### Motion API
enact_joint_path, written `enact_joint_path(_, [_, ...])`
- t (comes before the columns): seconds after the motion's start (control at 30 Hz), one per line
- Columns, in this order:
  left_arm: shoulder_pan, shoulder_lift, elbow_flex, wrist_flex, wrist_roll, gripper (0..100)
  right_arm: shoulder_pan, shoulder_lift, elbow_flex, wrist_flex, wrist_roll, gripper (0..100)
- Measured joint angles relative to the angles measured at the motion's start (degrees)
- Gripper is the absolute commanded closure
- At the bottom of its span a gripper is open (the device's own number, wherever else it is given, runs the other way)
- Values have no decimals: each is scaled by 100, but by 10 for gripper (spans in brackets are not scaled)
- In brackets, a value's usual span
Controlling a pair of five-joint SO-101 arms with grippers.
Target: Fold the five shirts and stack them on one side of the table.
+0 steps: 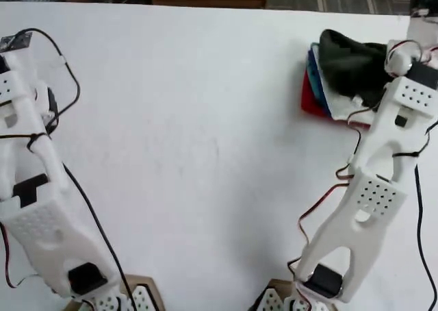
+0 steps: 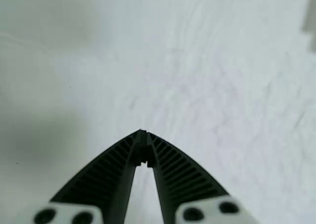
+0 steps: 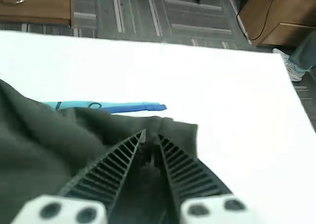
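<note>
the stack of shirts lies on the far right part of the table, near its edge. on top is the dark shirt, rumpled and not flat. under it the edges of a blue shirt, a red shirt and a white shirt come out at the side.

the right arm stands stretched over the table toward the stack, and its far end is over the dark shirt. in the right wrist view the right gripper is low on the dark cloth. its jaws are narrow, almost together, and they seem to pinch a raised fold of the dark shirt, but the fold hides the tips partly.

the left arm is at the left edge of the table, well apart from the stack. the left gripper is closed, its tips touching each other, and it holds nothing. under it is bare white table.

beyond the table there are a grey striped floor and a wooden cabinet.
</note>
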Motion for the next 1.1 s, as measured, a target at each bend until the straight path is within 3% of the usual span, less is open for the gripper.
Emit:
enact_joint_path(0.2, [0,0,0,0,0,972,-176,-9,-1486,1916,0,974])
enact_joint_path(0.43, [0,0,0,0,0,972,-1292,18,-1741,4281,0,978])
enact_joint_path(0.6, [-35,0,0,0,0,972,-1732,18,-1029,4475,0,978])
enact_joint_path(0.77, [-202,0,0,0,0,972,-1749,18,-211,4484,70,978])
enact_joint_path(0.9, [-255,0,0,0,0,972,-1802,18,343,4510,563,978])
enact_joint_path(1.1, [-255,0,0,0,0,972,-1802,-413,466,4510,721,974])
